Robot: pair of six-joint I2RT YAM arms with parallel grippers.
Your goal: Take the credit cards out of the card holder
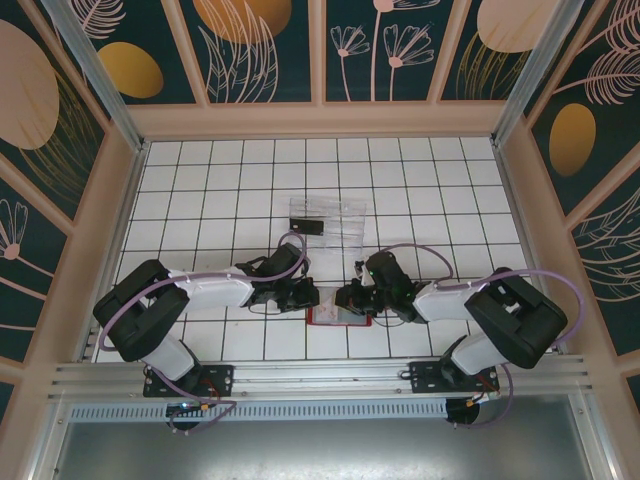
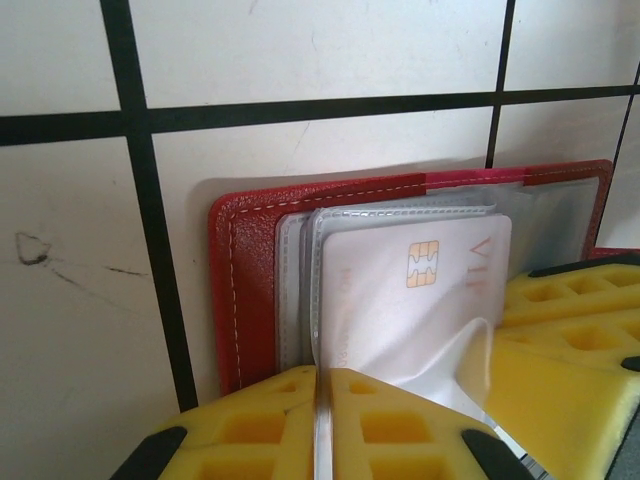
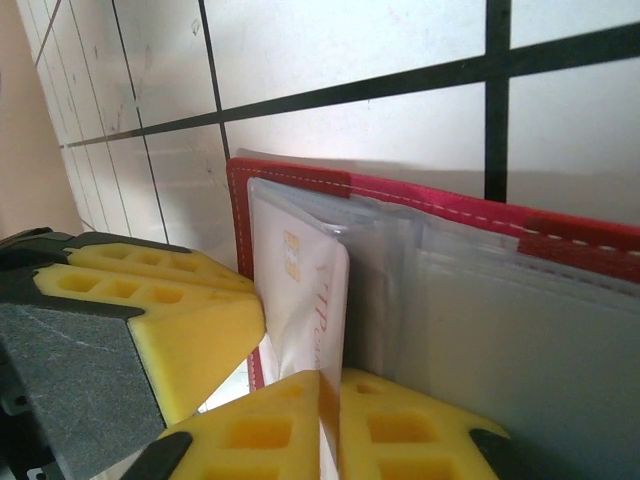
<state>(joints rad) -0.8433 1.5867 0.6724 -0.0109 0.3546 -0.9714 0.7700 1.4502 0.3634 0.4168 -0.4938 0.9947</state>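
- Top view: the red card holder [image 1: 340,317] lies open on the tiled table [image 1: 430,180], at 6 o'clock from a clear tray [image 1: 335,212]. A dark card [image 1: 305,226] sits at the tray's 9 o'clock edge. The left gripper [image 1: 305,297] and right gripper [image 1: 347,298] meet over the holder.
- Left wrist: the left gripper [image 2: 320,400] is pressed together on the holder's clear sleeve [image 2: 300,290]. A white credit card [image 2: 420,300] lies at the sleeve's 3 o'clock.
- Right wrist: the right gripper [image 3: 330,400] pinches the white credit card [image 3: 300,290] by its edge.

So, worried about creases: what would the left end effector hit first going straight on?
The left end effector pinches a clear plastic sleeve; straight on, likely the white chip card in the red folding card holder; depth's unclear.
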